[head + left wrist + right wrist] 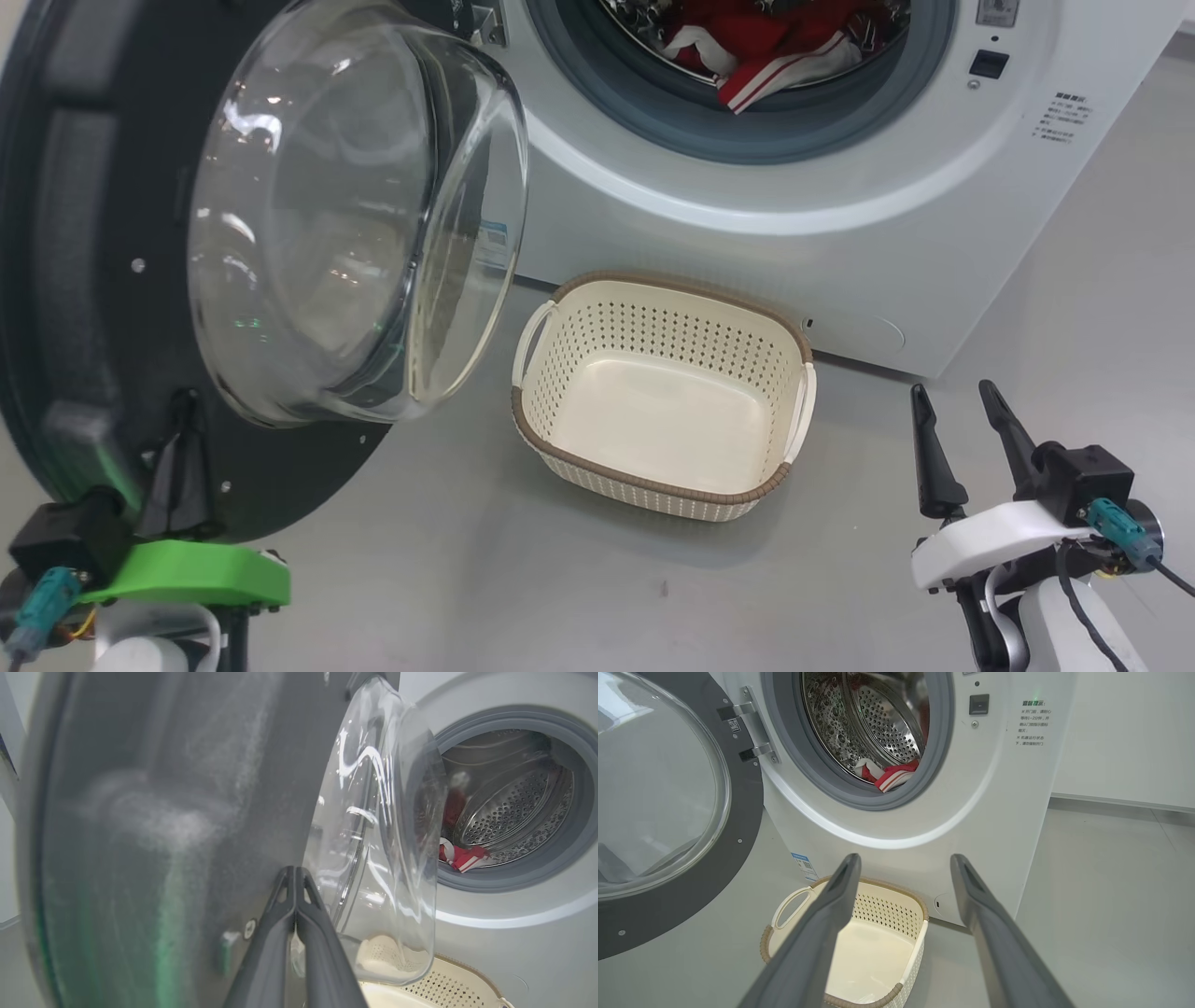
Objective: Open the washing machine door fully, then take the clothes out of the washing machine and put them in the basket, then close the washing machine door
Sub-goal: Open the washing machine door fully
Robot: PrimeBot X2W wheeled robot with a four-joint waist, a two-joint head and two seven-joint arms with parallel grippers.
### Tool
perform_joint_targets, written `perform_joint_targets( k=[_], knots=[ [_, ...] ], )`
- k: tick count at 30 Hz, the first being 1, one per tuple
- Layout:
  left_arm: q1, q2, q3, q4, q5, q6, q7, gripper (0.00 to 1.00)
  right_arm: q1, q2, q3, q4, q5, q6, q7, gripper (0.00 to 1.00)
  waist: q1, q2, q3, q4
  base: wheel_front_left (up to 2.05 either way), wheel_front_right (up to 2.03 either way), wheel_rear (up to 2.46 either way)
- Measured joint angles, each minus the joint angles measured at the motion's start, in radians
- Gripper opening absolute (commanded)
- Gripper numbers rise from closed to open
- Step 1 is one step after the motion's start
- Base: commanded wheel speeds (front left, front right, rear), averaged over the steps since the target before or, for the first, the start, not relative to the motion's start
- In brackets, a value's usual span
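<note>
The washing machine door (84,280) stands swung open at the left, its glass bowl (355,205) bulging toward the washing machine (840,233). My left gripper (185,406) is shut with nothing in it. Its tips (295,871) lie at the door's dark inner face (163,812), beside the bowl's base. Red and white clothes (766,56) lie in the drum. The cream basket (644,485) sits on the floor below the drum opening. My right gripper (952,392) is open and holds nothing, right of the basket (887,910).
Grey floor (467,579) spreads around the basket and between my arms. The open door (747,812) takes up the left side. A white wall (1125,732) stands to the right of the machine.
</note>
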Motion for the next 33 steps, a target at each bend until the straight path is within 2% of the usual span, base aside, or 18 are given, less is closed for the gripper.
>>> perform_joint_targets(
  k=[21,33],
  knots=[
    [-0.125,0.0,0.18,0.127,-0.054,0.002,-0.044,0.0,-0.056,-0.025,-0.013,-0.024,-0.018,0.01,0.0,1.0,0.0,0.0,0.117,-0.018,0.0,0.0,0.0],
    [-0.154,0.0,0.207,0.181,-0.051,0.002,-0.053,0.0,-0.073,-0.029,-0.021,-0.023,-0.019,0.014,0.0,1.0,0.0,0.0,0.138,-0.012,0.0,0.0,0.0]
  ],
)
